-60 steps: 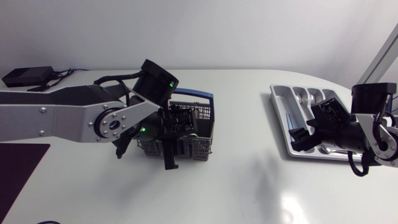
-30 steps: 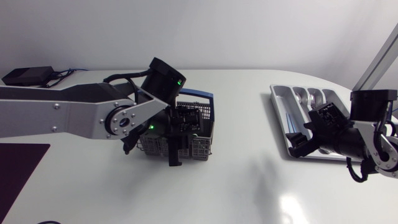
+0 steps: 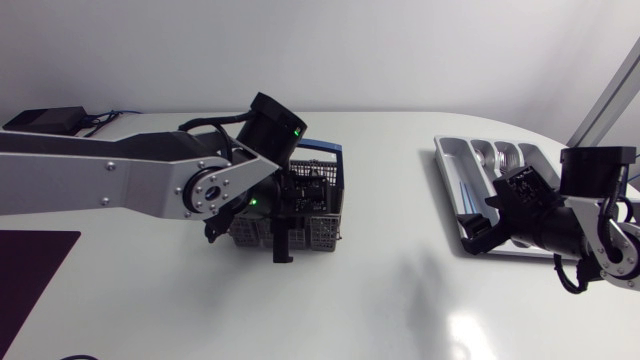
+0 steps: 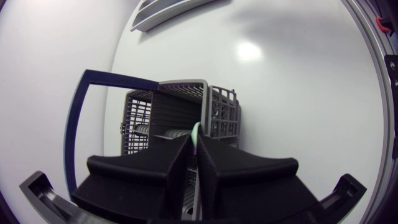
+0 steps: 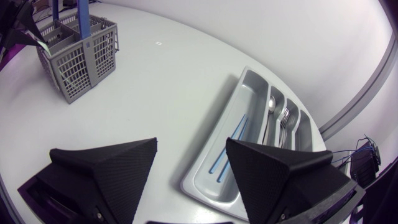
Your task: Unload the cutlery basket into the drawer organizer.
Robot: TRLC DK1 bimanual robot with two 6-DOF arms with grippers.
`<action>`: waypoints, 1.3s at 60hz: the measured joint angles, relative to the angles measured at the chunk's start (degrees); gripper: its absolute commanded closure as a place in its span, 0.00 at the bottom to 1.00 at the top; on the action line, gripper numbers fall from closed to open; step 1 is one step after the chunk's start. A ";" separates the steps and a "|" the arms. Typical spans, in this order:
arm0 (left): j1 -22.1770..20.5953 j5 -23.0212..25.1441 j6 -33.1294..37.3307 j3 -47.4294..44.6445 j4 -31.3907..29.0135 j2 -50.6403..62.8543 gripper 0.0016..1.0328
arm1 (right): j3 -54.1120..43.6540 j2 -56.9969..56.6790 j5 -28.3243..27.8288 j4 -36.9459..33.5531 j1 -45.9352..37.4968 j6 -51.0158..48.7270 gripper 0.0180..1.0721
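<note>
So, at left: left gripper (image 4: 193, 155) at the top of the grey cutlery basket (image 3: 323, 237), pinched tight on a thin pale green handle (image 4: 196, 132). Far right: right gripper (image 5: 191, 149) spread wide, hovering just beside the drawer organizer (image 5: 246, 93), spoons (image 5: 272, 109) and forks (image 5: 287, 118) inside.

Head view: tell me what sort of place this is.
Probably a robotics lab bench staging a kitchen chore: a white table, the left gripper pinching a thin green piece at a grey cutlery basket, and a drawer organizer holding cutlery.
</note>
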 measured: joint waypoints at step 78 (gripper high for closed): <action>-10.29 -5.90 -24.65 19.69 -27.17 -9.25 0.97 | -1.25 -22.78 -4.15 -15.15 10.91 0.63 0.21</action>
